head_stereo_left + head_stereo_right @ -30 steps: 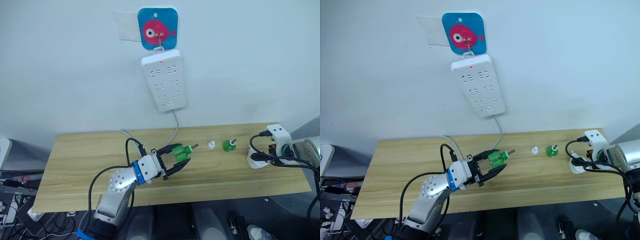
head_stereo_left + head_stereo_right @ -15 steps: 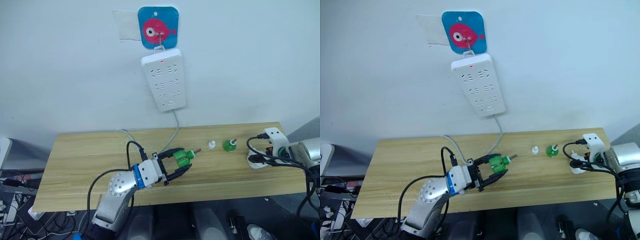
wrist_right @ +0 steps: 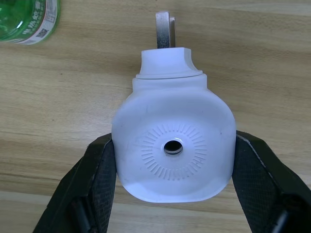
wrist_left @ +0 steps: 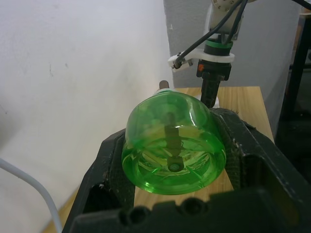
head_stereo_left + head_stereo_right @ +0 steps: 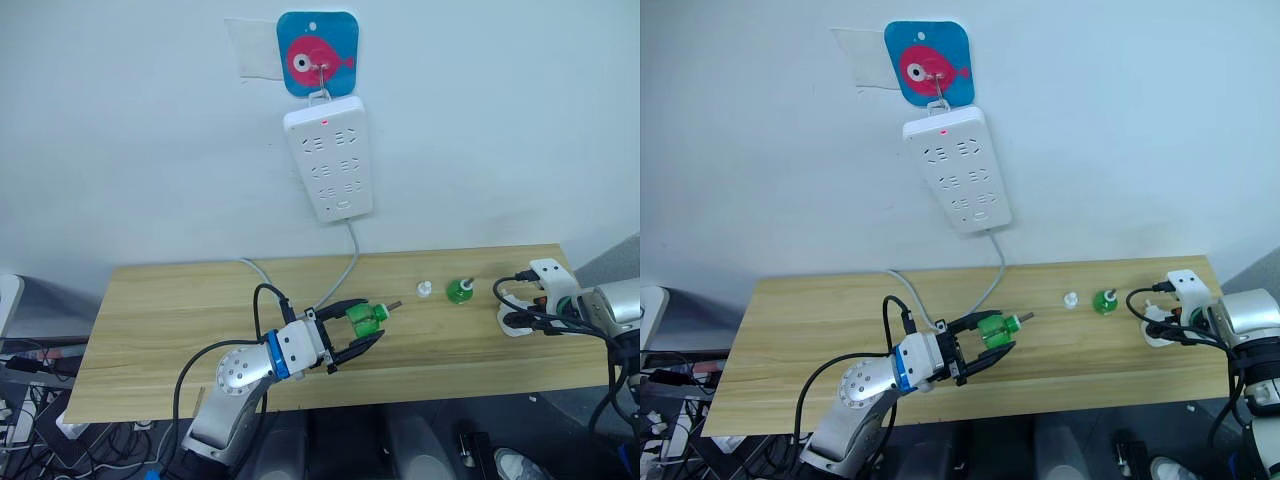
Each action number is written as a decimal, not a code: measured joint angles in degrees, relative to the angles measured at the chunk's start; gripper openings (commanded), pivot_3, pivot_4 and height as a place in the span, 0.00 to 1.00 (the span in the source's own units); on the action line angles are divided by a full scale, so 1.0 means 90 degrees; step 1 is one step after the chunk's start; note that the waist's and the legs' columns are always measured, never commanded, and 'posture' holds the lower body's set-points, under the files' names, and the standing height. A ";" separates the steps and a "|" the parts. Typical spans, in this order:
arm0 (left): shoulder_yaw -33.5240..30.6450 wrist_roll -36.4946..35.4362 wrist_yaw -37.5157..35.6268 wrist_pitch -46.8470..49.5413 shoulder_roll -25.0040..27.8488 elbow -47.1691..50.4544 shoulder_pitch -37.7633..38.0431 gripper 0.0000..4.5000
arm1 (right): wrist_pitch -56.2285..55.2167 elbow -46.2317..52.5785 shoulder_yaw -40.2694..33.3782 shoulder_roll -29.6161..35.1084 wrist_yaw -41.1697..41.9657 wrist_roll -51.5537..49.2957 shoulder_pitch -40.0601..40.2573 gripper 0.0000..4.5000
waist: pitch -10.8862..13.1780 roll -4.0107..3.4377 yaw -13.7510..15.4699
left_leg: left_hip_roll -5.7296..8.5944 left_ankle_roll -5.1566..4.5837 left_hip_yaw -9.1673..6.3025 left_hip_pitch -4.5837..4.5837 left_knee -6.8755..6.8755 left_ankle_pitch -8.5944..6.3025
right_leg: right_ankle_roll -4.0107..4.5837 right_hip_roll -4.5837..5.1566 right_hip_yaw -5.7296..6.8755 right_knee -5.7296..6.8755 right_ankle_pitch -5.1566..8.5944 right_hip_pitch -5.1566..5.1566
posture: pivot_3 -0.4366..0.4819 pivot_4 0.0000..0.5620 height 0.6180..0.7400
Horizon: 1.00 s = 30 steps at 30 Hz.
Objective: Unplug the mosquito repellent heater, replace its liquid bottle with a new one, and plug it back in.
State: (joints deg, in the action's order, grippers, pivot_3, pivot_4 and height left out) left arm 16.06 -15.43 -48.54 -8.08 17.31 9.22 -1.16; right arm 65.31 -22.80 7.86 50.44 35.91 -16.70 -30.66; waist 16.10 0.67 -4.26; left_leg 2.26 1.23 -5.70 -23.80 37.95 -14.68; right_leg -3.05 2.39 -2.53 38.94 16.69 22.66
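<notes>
This looks like a robot test room or lab, not a home. A plain wooden table (image 5: 150,310) stands against a bare white wall (image 5: 130,150) with nothing homely around it. A white power strip (image 5: 328,158) hangs from a hook on a blue sticker with a pink fish (image 5: 317,55), its cord (image 5: 345,265) trailing down to the table. Under the table's left end, tangled cables (image 5: 35,410) lie on a dark floor. By the bottom right corner, a shoe (image 5: 515,465) shows.

You see the power strip (image 5: 328,158) on the wall above the table (image 5: 150,310). On the table, a small cap (image 5: 424,290) lies just left of a bottle (image 5: 459,290).
</notes>
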 measured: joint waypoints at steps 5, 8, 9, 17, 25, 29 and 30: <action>0.0000 0.0000 -0.0027 -0.0002 0.0023 0.0000 0.0000 0.51 | -0.0092 -0.0012 -0.0089 0.0004 0.0200 0.0020 -0.0001 0.65 | 0.0017 -0.0004 0.0000 | 0.0000 0.0000 0.0001 0.0000 0.0000 0.0000 | 0.0000 0.0000 -0.0001 0.0000 0.0000 0.0000 | 0.43 0.56 1.00; 0.0000 -0.0003 -0.0083 -0.0007 0.0035 0.0000 -0.0002 0.51 | -0.0059 0.0013 -0.0203 0.0121 0.0492 -0.0049 -0.0010 0.65 | 0.0045 -0.0003 0.0006 | 0.0001 0.0000 0.0001 -0.0002 0.0000 0.0000 | 0.0000 0.0000 0.0000 0.0000 0.0000 0.0001 | 0.42 0.56 1.00; 0.0000 -0.0007 -0.0104 -0.0013 0.0041 0.0000 -0.0004 0.51 | 0.0013 0.0051 -0.0254 0.0196 0.0650 -0.0102 -0.0013 0.65 | 0.0051 -0.0004 0.0009 | 0.0001 0.0000 0.0001 -0.0003 0.0000 0.0000 | 0.0000 0.0000 0.0001 0.0000 0.0000 0.0003 | 0.42 0.56 1.00; 0.0051 -0.0179 -0.1184 -0.0715 0.0710 0.0256 -0.0023 0.51 | 0.1754 0.1537 -0.0775 0.1488 0.3864 -0.2667 0.0665 0.65 | 0.0091 -0.0018 0.0054 | -0.0009 0.0001 -0.0003 -0.0010 -0.0003 0.0000 | 0.0003 0.0000 -0.0001 -0.0007 -0.0001 0.0009 | 0.39 0.56 1.00; 0.0032 -0.0301 -0.1773 -0.1263 0.0955 0.0137 -0.0417 0.51 | 0.2968 0.2297 -0.0884 0.1336 0.3689 -0.5354 0.0552 0.65 | 0.0119 -0.0007 0.0114 | 0.0004 -0.0002 -0.0019 -0.0031 -0.0004 -0.0002 | 0.0002 0.0021 0.0006 -0.0021 -0.0001 0.0013 | 0.40 0.58 1.00; -0.0068 -0.0347 -0.1625 -0.1233 0.0826 0.0093 -0.0461 0.51 | 0.2973 0.2297 -0.0907 0.1152 0.2720 -0.6628 0.0627 0.65 | 0.0132 0.0015 0.0114 | 0.0006 -0.0004 -0.0021 -0.0066 0.0002 -0.0003 | 0.0002 0.0022 0.0010 -0.0014 -0.0001 0.0048 | 0.40 0.58 1.00; -0.0072 -0.0360 -0.1613 -0.1229 0.0823 0.0093 -0.0455 0.51 | 0.2973 0.2292 -0.0915 0.1100 0.2513 -0.6873 0.0663 0.65 | 0.0134 0.0016 0.0114 | 0.0006 -0.0004 -0.0022 -0.0077 0.0005 -0.0002 | 0.0002 0.0022 0.0010 -0.0008 -0.0001 0.0062 | 0.40 0.58 1.00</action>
State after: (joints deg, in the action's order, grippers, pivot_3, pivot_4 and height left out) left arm 15.41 -18.67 -63.05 -19.13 24.72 10.06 -5.25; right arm 92.07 -2.17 -0.38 60.34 58.53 -78.56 -24.69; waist 17.31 0.82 -3.23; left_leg 2.31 1.19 -5.90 -24.50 38.00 -14.70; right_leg -3.03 2.59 -2.43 38.87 16.68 23.22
